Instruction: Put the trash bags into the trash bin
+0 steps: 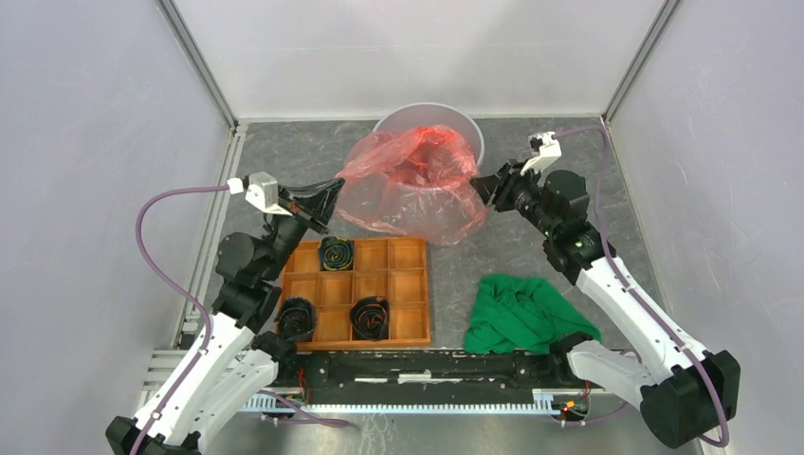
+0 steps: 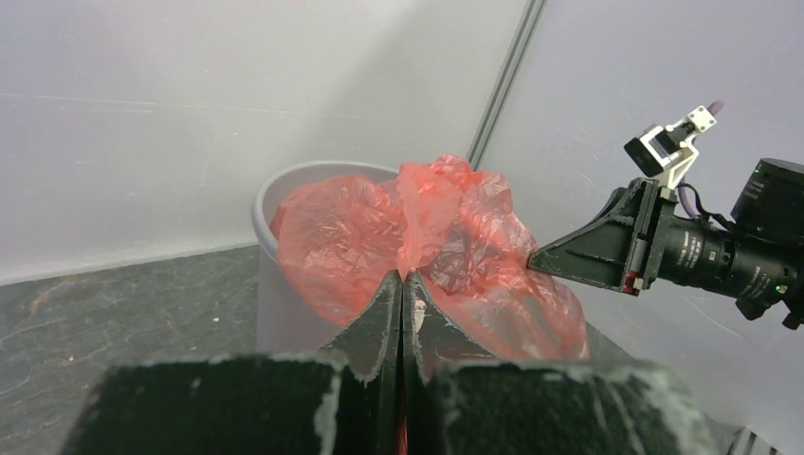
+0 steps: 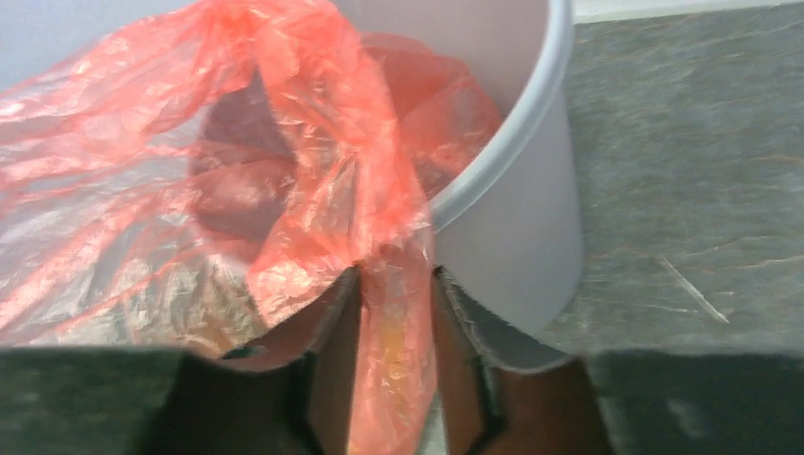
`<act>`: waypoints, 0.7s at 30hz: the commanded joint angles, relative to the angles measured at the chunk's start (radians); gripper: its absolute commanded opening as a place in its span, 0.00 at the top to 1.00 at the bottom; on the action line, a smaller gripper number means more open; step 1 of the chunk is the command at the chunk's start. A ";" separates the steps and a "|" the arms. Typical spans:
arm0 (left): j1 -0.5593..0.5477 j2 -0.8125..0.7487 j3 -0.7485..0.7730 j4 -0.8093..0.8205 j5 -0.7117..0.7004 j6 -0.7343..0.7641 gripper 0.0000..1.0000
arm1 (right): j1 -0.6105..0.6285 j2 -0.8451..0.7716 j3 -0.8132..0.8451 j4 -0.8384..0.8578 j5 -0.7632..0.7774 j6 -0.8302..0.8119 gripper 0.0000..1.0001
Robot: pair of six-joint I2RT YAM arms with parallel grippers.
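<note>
Top view, upper centre: the red trash bag [image 1: 408,185] sags over the near rim of the grey trash bin [image 1: 431,112]. The left wrist view and the top view show the left gripper [image 2: 403,280] clamped tight on the film. In the right wrist view the right gripper [image 3: 395,280] has its jaws partly apart with film running between them; whether it pinches, I cannot tell

The light is bright and even, and I cannot tell where it comes from. Shadows are soft and faint. The top picture is sharp. Up close, the left gripper [image 2: 402,282] and the right gripper [image 3: 396,280] look fuzzy, and the right wrist picture is blurry all over. The red bag [image 1: 408,194] shines a little.
</note>
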 commanded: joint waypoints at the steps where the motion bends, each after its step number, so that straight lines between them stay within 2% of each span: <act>1: 0.001 -0.022 -0.026 0.014 -0.054 -0.049 0.98 | -0.007 -0.030 -0.049 0.252 -0.153 -0.034 0.77; 2: 0.001 -0.022 -0.025 -0.010 -0.086 -0.066 0.98 | -0.008 -0.038 -0.048 0.272 -0.173 -0.089 0.84; 4: 0.000 -0.022 -0.022 -0.083 -0.188 -0.097 0.98 | -0.007 -0.078 -0.066 0.299 -0.199 -0.246 0.92; 6: 0.001 -0.030 -0.024 -0.190 -0.342 -0.148 0.98 | -0.006 -0.145 -0.138 0.338 -0.228 -0.382 0.97; 8: 0.001 -0.038 -0.028 -0.308 -0.481 -0.191 0.98 | -0.007 -0.220 -0.233 0.348 -0.216 -0.426 0.99; 11: 0.001 -0.058 -0.068 -0.296 -0.471 -0.191 0.98 | -0.006 -0.289 -0.390 0.391 -0.247 -0.364 0.99; 13: 0.001 -0.071 -0.095 -0.250 -0.418 -0.189 0.98 | -0.006 -0.285 -0.420 0.367 -0.297 -0.314 0.96; 15: 0.001 -0.081 -0.103 -0.226 -0.396 -0.172 0.98 | -0.006 -0.281 -0.393 0.294 -0.338 -0.299 0.84; 16: 0.000 -0.082 -0.098 -0.225 -0.400 -0.159 0.98 | -0.006 -0.284 -0.358 0.245 -0.333 -0.316 0.76; 19: 0.000 -0.085 -0.075 -0.240 -0.410 -0.120 0.98 | -0.007 -0.298 -0.204 0.039 -0.166 -0.392 0.43; 21: 0.001 -0.090 -0.071 -0.235 -0.400 -0.107 0.98 | -0.007 -0.280 -0.067 -0.037 -0.037 -0.405 0.27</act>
